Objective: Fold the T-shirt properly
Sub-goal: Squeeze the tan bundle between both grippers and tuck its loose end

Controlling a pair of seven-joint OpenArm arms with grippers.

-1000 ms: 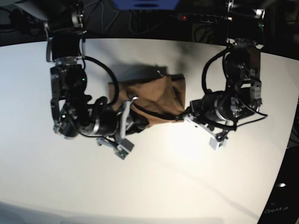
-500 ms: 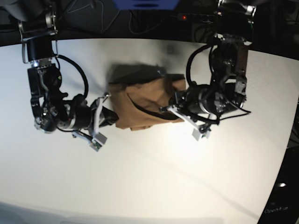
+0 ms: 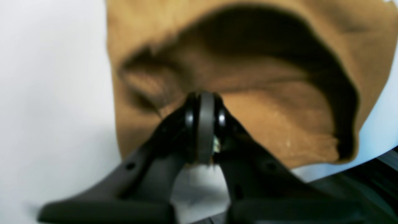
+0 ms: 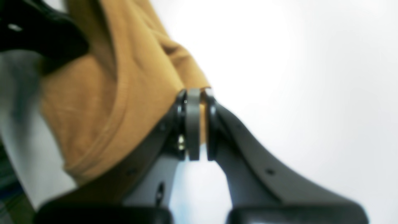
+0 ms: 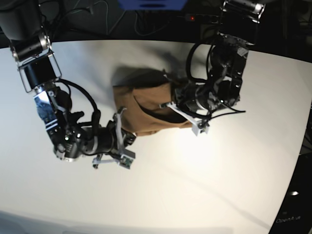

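- The right claw [image 5: 127,138] is seen at the left of the base view, at the lower left corner of the T-shirt [image 5: 148,109], with its arm [image 5: 58,122] stretched in from the far left edge of the table [image 5: 161,185].
- In the right wrist view the right claw [image 4: 196,124] is shown narrowed almost fully, with a thin edge of the T-shirt [image 4: 118,93] pinched between its fingers [image 4: 193,124].
- The T-shirt is found bunched into a rumpled, partly folded heap near the middle of the table, toward its far side; one layer is lifted, and a dark hollow is left under the fold.
- In the left wrist view the T-shirt [image 3: 264,109] is seen spread over the white table [image 3: 46,93], with a deep shadowed crease curving across it.
- The left claw [image 3: 203,124] is shown pressed fully together at the near edge of the T-shirt; whether cloth is gripped cannot be told from the blurred view.
- In the base view the left claw [image 5: 181,102] is placed at the right side of the T-shirt, over the cloth, with its arm [image 5: 226,68] brought in from the far edge of the table.
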